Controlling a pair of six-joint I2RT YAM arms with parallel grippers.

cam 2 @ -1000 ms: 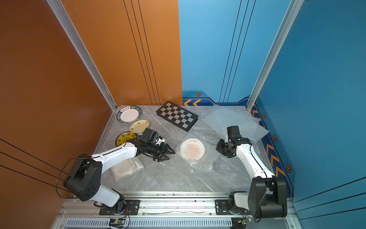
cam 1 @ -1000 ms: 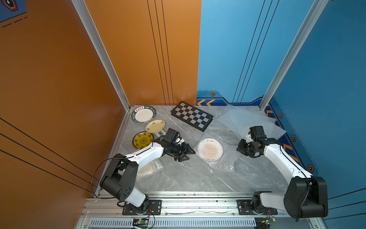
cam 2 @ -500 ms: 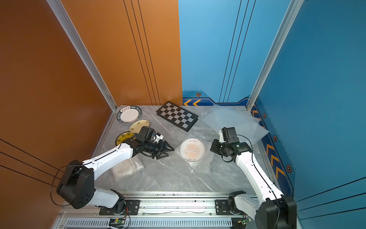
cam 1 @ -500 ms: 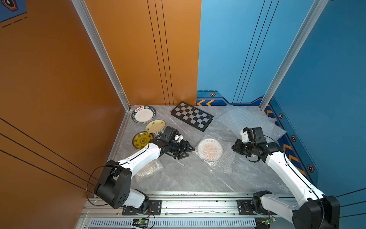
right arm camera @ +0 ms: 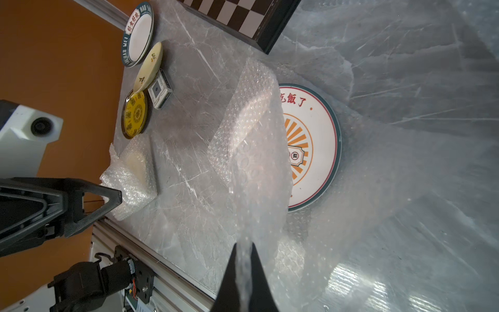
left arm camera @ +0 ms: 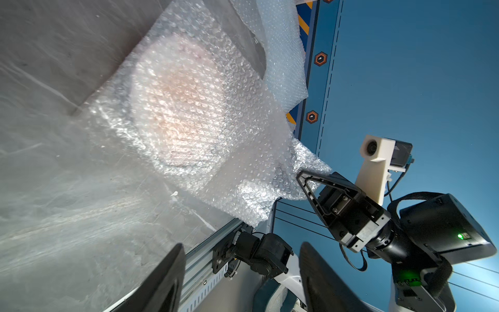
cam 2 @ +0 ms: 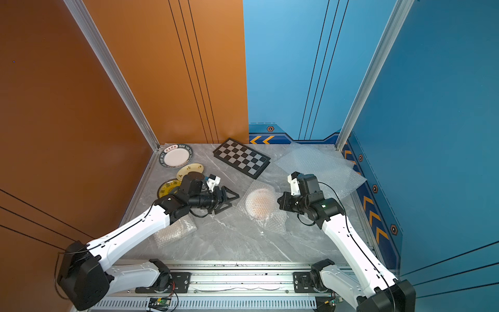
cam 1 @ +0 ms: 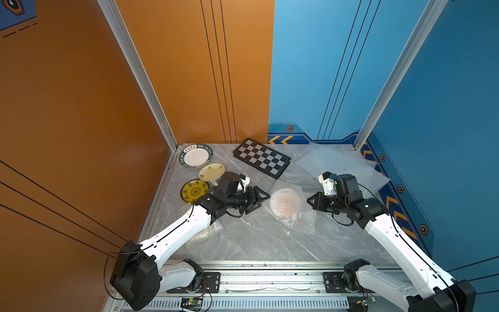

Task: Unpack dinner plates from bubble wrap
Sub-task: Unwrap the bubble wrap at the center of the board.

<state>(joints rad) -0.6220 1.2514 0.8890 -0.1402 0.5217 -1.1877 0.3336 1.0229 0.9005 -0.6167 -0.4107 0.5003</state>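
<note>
Front-left of the tabletop [cam 1: 256, 243]: one wrapped bundle [cam 2: 175, 229], half hidden under the left arm, its plate's pattern unreadable.

Mid-table: sunburst plate [right arm camera: 313, 151] lies flat on its sheet between the two grippers. Right gripper [right arm camera: 243, 247] is pinched tight on a bubble wrap flap [right arm camera: 251, 151] that arches over the plate toward the left edge. Left gripper [cam 1: 263, 201] is spread wide and empty, just beside the wrap's left side. The right arm likely leads the peel. The plate is round, with no long axis. From above it shows only as an orange blur.

Back-left corner: three bare plates [cam 1: 196, 156]. Back-right: loose sheets [cam 1: 337, 164].
</note>
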